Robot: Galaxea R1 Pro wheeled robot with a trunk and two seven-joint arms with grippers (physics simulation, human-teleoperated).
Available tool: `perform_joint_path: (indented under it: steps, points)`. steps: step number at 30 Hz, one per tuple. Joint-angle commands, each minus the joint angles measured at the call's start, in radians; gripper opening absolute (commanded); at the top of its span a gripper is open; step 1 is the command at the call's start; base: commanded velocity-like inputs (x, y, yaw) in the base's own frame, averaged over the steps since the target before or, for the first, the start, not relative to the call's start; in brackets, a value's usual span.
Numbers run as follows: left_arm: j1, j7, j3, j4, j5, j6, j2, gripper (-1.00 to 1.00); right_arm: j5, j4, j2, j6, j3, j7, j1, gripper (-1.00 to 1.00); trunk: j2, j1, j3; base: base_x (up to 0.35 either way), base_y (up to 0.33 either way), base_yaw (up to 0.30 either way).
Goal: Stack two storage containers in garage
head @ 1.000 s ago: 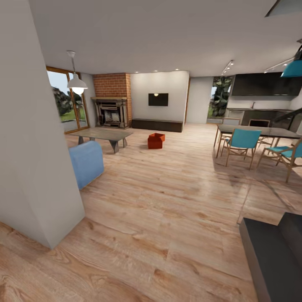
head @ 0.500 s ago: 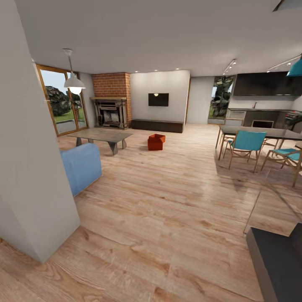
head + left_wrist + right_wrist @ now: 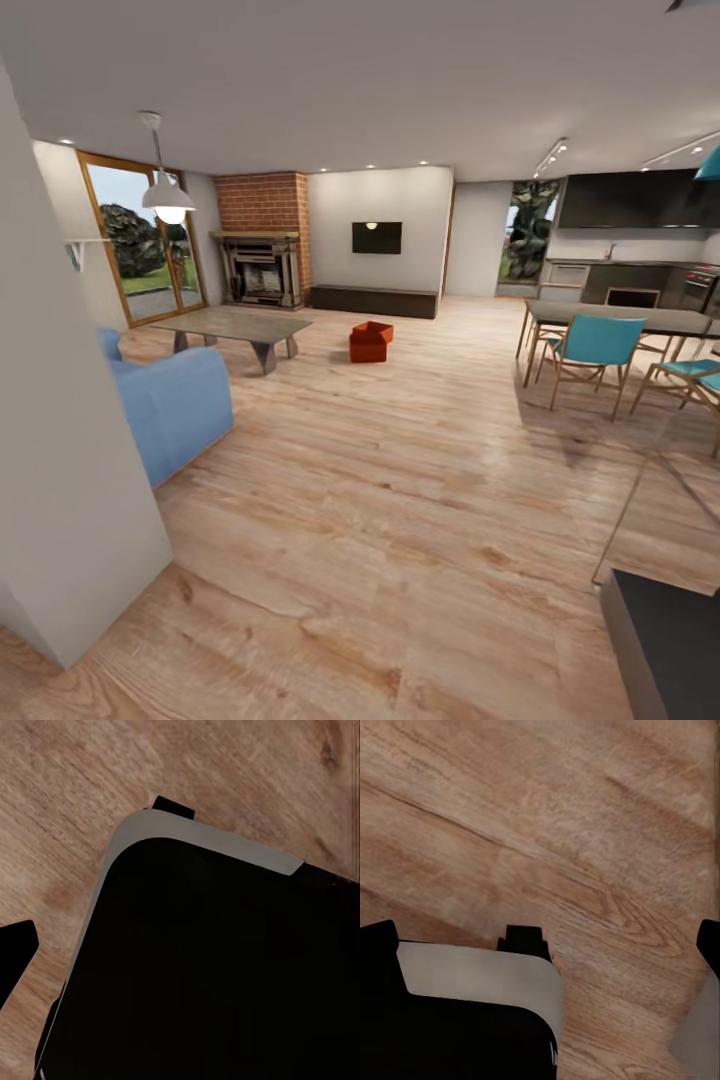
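- The two storage containers (image 3: 371, 340) are seen far ahead on the pale wood-plank floor (image 3: 400, 520) of the living room, as an orange-red cluster; they appear touching or overlapping, and which one is nearer cannot be told.
- They are placed between the low coffee table (image 3: 238, 327) and the dining table (image 3: 620, 320), in front of the long dark cabinet (image 3: 372, 299) below the wall TV (image 3: 376, 237); the brick fireplace (image 3: 262, 250) stands further left.
- Key relation: the containers lie well apart from the robot, straight ahead and very slightly right of the head view's centre, so a long drive across open floor is judged to be needed before any reach.
- Long axis of the bins: too small to be told.
- Nearer arm: cannot be judged at this range; the slight right offset is too small to count.
- Jaws: whether either pair is spread or pressed together cannot be told; in the wrist views dark finger tips (image 3: 15, 952) are caught at the frame edges above the robot's black, grey-edged base (image 3: 217, 975) and wood planks, with nothing seen pinched.
- A white wall corner (image 3: 60, 480) is close at the left and a blue sofa (image 3: 170, 405) just beyond it; clipping these is judged the main risk on the way.
- No brands, labels or readable writing are seen.
- Task progress is judged early: nothing picked up yet.
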Motion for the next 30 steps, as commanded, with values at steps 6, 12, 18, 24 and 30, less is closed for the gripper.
perform_joint_path:
  steps: [6, 12, 18, 24, 30]
  points:
    - [0.0, 0.0, 0.002, 0.0, 0.002, -0.002, 0.0, 1.0, 0.005, 0.003, 0.001, -0.003, 0.005, -0.005, -0.001, 1.0, 0.0, 0.001, -0.001, 0.321, -0.107, 0.0]
    - [0.0, 0.0, 0.002, 0.0, 0.002, -0.002, 0.0, 1.0, 0.005, 0.003, 0.0, -0.004, 0.004, -0.005, -0.001, 1.0, 0.0, 0.001, -0.001, 0.311, -0.156, 0.0]
    - [0.0, -0.001, 0.004, 0.0, 0.003, 0.002, 0.001, 1.0, 0.005, 0.003, 0.001, -0.005, 0.005, -0.005, -0.001, 1.0, 0.0, 0.001, -0.001, 0.295, -0.2, 0.0]
    - [0.0, -0.001, 0.005, 0.0, 0.003, 0.005, 0.002, 1.0, 0.004, 0.004, 0.001, -0.003, 0.005, -0.005, -0.001, 1.0, 0.0, 0.001, -0.001, 0.301, -0.166, 0.0]
    - [0.0, -0.001, 0.005, 0.001, 0.005, 0.007, 0.004, 1.0, 0.004, 0.004, 0.005, 0.008, 0.005, -0.004, -0.001, 1.0, 0.0, 0.001, -0.001, 0.313, -0.101, 0.0]
